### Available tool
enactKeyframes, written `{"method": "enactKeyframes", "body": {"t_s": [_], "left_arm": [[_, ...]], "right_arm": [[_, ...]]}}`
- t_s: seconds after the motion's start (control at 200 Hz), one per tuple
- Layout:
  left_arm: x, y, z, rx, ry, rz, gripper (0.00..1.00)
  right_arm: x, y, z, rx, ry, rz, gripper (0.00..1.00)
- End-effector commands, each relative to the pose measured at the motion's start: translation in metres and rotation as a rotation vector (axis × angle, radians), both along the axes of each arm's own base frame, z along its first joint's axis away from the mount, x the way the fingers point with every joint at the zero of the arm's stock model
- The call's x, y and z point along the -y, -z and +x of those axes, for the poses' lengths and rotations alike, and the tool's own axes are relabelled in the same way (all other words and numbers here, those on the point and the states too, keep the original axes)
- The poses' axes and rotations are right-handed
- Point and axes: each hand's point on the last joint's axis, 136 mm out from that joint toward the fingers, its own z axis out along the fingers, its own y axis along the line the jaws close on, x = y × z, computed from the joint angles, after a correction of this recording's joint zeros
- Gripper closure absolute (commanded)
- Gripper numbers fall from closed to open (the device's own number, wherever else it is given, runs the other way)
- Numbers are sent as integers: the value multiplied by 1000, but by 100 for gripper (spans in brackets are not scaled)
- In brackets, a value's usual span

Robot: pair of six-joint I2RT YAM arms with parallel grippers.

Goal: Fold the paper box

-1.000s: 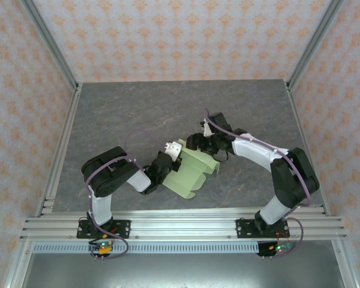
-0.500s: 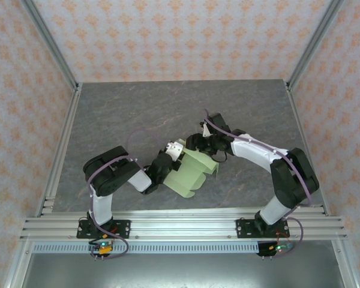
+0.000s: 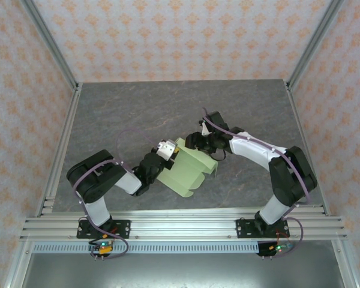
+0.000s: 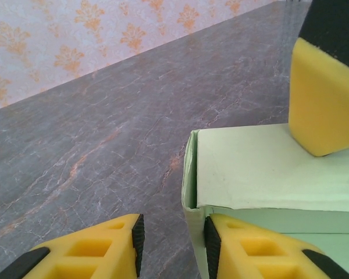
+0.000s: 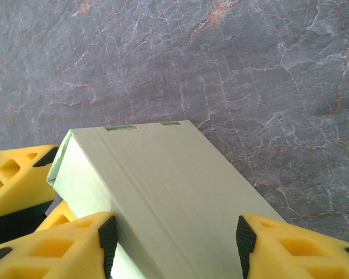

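Left arm (image 3: 102, 180) is folded low, elbow out left, forearm running right to the far-left corner of the paper box (image 3: 189, 171). Left gripper (image 4: 171, 247) has a narrow gap, with the box's corner wall standing in it, close to the right-hand pad and clear of the other.

Right arm (image 3: 261, 153) reaches left from its elbow to the box's far edge. Right gripper (image 5: 173, 229) sits mid-wide astride the raised panel, card at both pads. Can't tell if it's clamped.

The box sits mid-table (image 3: 138, 108), between the two grippers.
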Motion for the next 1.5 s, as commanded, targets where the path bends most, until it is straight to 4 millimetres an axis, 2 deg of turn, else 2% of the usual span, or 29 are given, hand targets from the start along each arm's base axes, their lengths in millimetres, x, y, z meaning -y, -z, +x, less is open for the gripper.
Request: {"method": "enactKeyframes", "body": {"t_s": [0.0,0.17,0.36,0.37,0.385,0.46,0.786,0.956,1.071,1.266,1.371,1.477,1.492], "left_arm": [[6,0,10,6,7,-12,64],[19,5,15,-18,36,-45,66],[27,9,21,-32,42,-98,86],[27,17,20,-47,41,-90,86],[27,20,20,-51,42,-91,87],[34,23,21,-60,68,-104,91],[50,24,21,-88,108,-146,90],[48,26,21,-109,89,-159,90],[39,23,22,-114,43,-161,91],[24,27,24,-127,-15,-158,94],[16,30,22,-125,-40,-154,95],[9,31,21,-127,-59,-146,95],[8,32,20,-129,-61,-143,95]], "right_arm": [[15,33,-20,-114,11,-101,43],[15,32,-24,-126,18,-82,43],[16,32,-27,-126,30,-72,43],[16,32,-27,-126,30,-74,43],[16,32,-27,-126,31,-76,43],[17,34,-27,-130,36,-84,43],[8,26,-23,-143,52,-25,43],[7,22,-22,-125,38,-31,42],[7,8,-21,-65,1,-19,38],[11,-38,-21,168,-72,23,28],[29,-56,-24,298,-69,-16,25],[57,-63,-25,413,-12,-88,23],[63,-69,-26,444,4,-93,22]]}}
